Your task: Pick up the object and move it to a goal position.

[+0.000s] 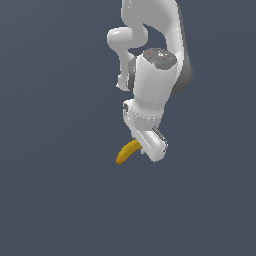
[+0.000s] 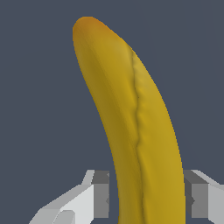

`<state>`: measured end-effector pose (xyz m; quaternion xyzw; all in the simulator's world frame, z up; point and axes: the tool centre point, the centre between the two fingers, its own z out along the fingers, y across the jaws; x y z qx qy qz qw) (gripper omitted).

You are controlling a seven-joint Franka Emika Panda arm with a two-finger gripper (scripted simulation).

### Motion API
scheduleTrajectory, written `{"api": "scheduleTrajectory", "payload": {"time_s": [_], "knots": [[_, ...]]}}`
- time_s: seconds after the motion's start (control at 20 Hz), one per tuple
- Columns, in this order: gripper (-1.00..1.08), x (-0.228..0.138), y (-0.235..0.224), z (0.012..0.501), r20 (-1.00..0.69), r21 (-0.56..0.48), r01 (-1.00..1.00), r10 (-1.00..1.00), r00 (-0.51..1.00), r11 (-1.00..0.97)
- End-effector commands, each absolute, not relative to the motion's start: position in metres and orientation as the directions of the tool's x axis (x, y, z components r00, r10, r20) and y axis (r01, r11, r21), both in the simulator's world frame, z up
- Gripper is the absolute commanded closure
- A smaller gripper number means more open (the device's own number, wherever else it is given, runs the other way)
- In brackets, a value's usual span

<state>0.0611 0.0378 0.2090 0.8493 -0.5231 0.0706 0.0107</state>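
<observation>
The yellow banana (image 1: 127, 152) sticks out from under my gripper (image 1: 144, 149) towards the exterior view's left, brownish end outermost. In the wrist view the banana (image 2: 131, 109) runs lengthwise between my two fingers, its brownish tip far from them. My gripper (image 2: 146, 199) is closed around the banana's thick part. One grey pad (image 2: 196, 194) touches its side and the other (image 2: 101, 194) sits right beside it. The stem end is hidden under the hand. I cannot tell how high the banana is above the floor.
A plain dark grey-blue floor (image 1: 55, 200) lies all around. The white arm (image 1: 155, 75) rises above the gripper at the top of the exterior view. No other object and no goal marker shows.
</observation>
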Motion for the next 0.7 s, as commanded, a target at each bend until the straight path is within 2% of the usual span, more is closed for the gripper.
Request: {"api": "scheduleTrajectory", "payload": {"time_s": [0.0,0.65], "knots": [[1.08,0.063,0.049,0.225,0.142,-0.065,-0.906,-0.903,0.407,-0.418],[1.08,0.079,0.11,0.307,0.19,-0.107,-0.968,-0.96,0.205,-0.228]]}}
